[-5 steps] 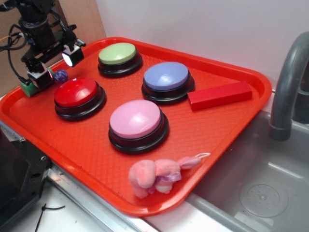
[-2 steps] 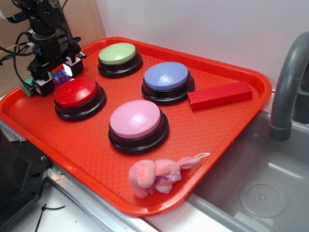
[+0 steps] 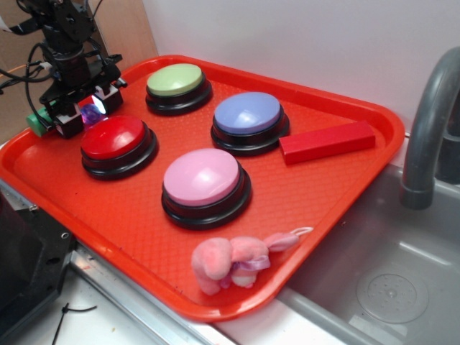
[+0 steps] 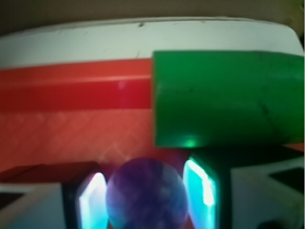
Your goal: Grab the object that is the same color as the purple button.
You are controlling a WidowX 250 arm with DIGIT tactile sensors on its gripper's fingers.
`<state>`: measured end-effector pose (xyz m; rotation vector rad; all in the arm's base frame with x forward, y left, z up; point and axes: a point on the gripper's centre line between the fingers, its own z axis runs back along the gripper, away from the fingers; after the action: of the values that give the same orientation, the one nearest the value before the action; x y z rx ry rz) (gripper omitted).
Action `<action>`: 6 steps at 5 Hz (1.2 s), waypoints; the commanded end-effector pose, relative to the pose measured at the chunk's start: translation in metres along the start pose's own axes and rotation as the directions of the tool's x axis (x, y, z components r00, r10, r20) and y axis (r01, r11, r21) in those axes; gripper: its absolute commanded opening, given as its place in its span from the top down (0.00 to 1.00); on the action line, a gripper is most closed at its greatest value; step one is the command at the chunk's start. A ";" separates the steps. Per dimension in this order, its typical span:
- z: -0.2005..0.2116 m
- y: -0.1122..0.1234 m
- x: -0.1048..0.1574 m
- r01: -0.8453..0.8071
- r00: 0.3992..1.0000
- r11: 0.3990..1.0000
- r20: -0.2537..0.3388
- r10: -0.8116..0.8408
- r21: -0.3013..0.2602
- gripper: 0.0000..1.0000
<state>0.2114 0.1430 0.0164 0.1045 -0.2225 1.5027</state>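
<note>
Down at the far left corner of the tray (image 3: 345,194), the gripper (image 3: 80,113) sits low with its fingers (image 4: 196,183) narrowed around the purple ball (image 3: 90,113). From the wrist, the ball (image 4: 145,193) fills the gap between the two glowing pads, which lie right against its sides; whether it is off the tray surface I cannot tell. A green cylinder (image 4: 226,98) lies just beyond the ball, near the tray's rim, and shows in the exterior view as a green end (image 3: 36,122) left of the gripper. The red button (image 3: 117,141) is just right of the gripper. The purple button (image 3: 249,117) stands well apart, toward the middle right, with the green button (image 3: 176,83) far, the pink button (image 3: 203,182) near, a red block (image 3: 327,141) to its right, and a pink plush (image 3: 233,260) at the near edge.
</note>
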 end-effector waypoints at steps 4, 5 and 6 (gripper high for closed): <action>0.153 -0.006 -0.103 0.813 0.416 0.413 -0.087 -0.905 -0.410 1.00; 0.165 0.002 -0.110 0.914 0.181 0.176 -0.021 -0.983 -0.365 1.00; 0.166 0.000 -0.120 0.929 0.031 0.033 -0.011 -0.999 -0.369 1.00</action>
<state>0.1899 -0.0328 0.1371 -0.1624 -0.0171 -0.0150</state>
